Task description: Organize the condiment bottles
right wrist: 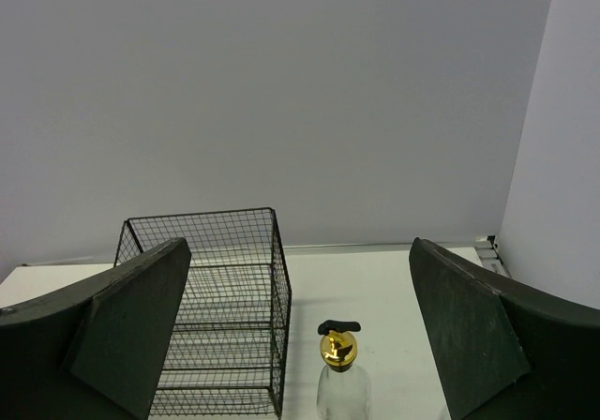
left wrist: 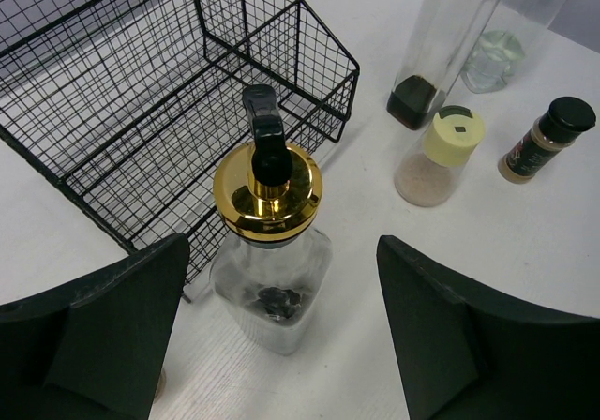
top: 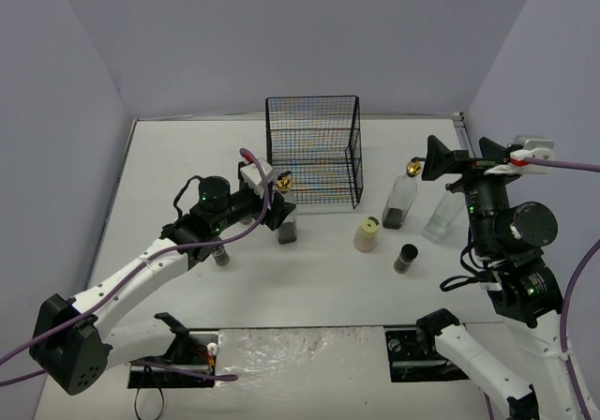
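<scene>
Both open: left tool (left wrist: pixel 281 251) straddles the gold-spouted bottle (left wrist: pixel 268 187) (untouched), right tool (right wrist: pixel 298 256) empty.

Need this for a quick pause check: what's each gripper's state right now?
Left gripper: open, fingers either side of the gold-spout bottle, not gripping it.
Right gripper: open, holding nothing.

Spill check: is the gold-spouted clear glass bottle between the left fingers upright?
Upright: the bottle stands on its base, spout on top.
</scene>
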You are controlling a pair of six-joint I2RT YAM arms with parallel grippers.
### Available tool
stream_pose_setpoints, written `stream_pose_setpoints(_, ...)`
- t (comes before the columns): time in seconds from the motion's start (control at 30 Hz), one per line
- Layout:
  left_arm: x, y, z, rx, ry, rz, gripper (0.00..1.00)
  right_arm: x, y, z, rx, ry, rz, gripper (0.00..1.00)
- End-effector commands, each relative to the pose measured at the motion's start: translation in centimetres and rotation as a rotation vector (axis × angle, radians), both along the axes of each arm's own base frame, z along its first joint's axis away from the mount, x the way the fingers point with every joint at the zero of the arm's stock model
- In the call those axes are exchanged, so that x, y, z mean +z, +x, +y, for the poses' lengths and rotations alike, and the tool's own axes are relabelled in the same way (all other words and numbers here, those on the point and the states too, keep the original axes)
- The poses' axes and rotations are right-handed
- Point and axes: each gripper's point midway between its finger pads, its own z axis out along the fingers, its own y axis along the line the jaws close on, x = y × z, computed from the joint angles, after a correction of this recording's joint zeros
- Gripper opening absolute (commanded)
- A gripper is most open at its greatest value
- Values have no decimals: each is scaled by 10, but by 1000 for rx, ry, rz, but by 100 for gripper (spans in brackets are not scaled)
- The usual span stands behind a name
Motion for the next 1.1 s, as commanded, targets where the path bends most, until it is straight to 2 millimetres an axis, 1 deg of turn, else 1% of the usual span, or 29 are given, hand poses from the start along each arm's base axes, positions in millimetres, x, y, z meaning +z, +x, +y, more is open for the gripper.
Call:
stream_pose_setpoints(0.0, 35, 3, -10, -45, -69, -104, 77, 20, -1, -1, -9, 25, -74, 100)
stream_pose_setpoints(0.23, 29, 7, -11, -21, -86, -74, 77, 18, 0, 0, -9, 23, -67, 100)
stream_pose_setpoints(0.4, 27, 12, -6, 28, -100, -56, 78, 17, -1, -1, -10, 24, -66, 100)
stream_pose_setpoints(0.53, 27, 15, -5, 52, -119, -61, 78, 15, 1, 1, -7, 23, -61, 100)
stream_pose_setpoints(0.73, 28, 17, -10, 28, -113, -77, 77, 14, 2, 2, -10, -3, -59, 100)
stream_pose_setpoints(1.07, 35, 23, -15, 27, -137, -83, 76, 11, 6, 6, -1, -13, -46, 100)
